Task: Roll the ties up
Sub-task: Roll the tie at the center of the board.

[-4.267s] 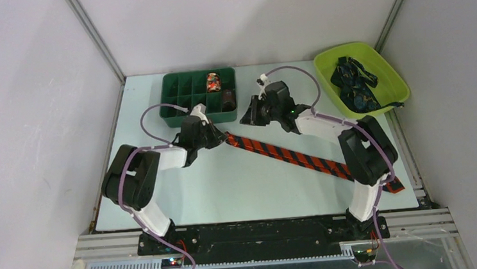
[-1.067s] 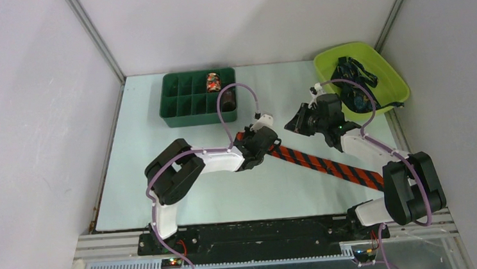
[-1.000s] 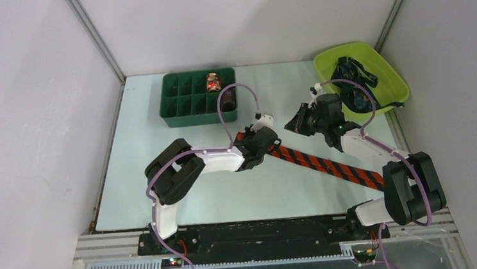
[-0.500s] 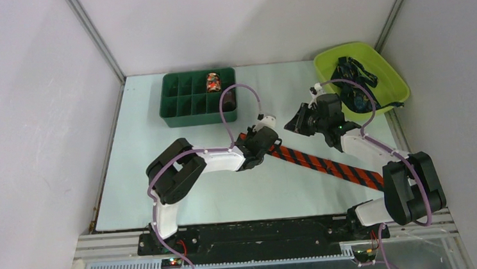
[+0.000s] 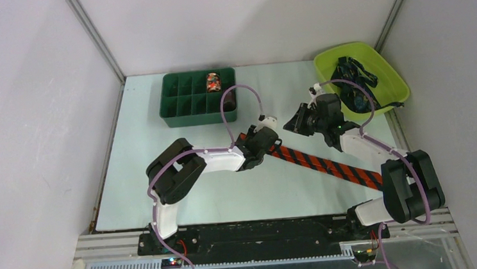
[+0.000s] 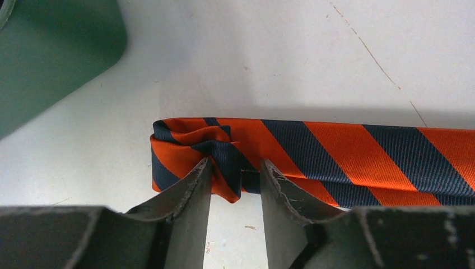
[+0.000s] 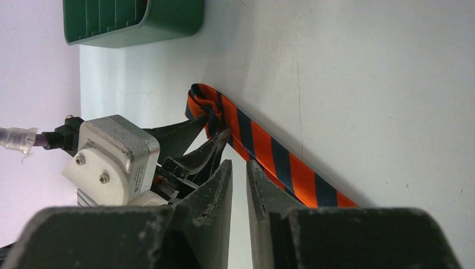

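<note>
Green plastic divider tray (image 5: 177,117) sits at the far left of the pale tabletop (image 5: 142,216), w/ one small rolled tie (image 5: 212,82) in a back slot. Just right of the tray's near corner, the left gripper (image 6: 235,163) hangs over the folded tip of the orange and navy striped fabric tie (image 6: 347,151). Its jaws are spread, straddling the first little turn w/o squeezing it, prob so the fold lies flat before a fresh bite.

Further right of the tray, the right gripper (image 7: 239,163) hovers off the table. Jaws are only a sliver apart w/ nothing between them, and it's aimed back at the fold, looks like standby to pin it.

Rest of the tie runs flat and diagonal away from the tray to the near-right table edge, so there's a straight lane to roll. Only tight spot imo is the tray wall near the fold.

Lime green plastic bin (image 5: 391,74), far right of the tray, holds the dark navy ties (image 5: 353,85) in a loose heap.
</note>
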Available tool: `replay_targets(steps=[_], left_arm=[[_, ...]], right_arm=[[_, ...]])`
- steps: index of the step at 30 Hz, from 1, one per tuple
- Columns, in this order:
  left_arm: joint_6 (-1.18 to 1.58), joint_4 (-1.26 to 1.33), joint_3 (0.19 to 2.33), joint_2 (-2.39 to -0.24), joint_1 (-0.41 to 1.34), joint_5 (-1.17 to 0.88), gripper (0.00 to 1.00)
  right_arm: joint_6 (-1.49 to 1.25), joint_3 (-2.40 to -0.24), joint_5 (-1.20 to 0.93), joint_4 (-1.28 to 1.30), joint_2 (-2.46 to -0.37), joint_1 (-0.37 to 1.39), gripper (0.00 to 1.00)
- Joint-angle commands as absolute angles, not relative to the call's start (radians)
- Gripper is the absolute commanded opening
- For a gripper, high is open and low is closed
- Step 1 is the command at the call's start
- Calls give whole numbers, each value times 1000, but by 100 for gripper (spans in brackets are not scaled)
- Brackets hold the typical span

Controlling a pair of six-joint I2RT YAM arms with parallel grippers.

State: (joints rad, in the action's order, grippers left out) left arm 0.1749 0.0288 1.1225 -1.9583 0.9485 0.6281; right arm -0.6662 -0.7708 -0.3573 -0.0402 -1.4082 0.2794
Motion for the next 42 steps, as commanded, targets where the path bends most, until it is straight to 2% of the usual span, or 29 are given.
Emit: replay_targets(steps=[1, 7, 9, 12, 27, 42], left_arm=[[175, 18, 1135, -1932, 945, 614, 42], [175, 14, 1134, -1914, 935, 594, 42], [177, 15, 1132, -1911, 931, 585, 36], [181, 11, 1137, -1909, 922, 565, 33], [193, -19, 1142, -1834, 897, 511, 47], [210, -27, 1137, -1781, 879, 462, 47]], right_arm=[[-669, -771, -370, -84, -1415, 276, 18], [-670, -771, -369, -85, -1418, 276, 18], [-670, -771, -368, -83, -1418, 276, 18], [-667, -771, -367, -81, -1417, 276, 18], [-667, -770, -363, -82, -1418, 274, 20], [-667, -771, -363, -90, -1429, 274, 23]])
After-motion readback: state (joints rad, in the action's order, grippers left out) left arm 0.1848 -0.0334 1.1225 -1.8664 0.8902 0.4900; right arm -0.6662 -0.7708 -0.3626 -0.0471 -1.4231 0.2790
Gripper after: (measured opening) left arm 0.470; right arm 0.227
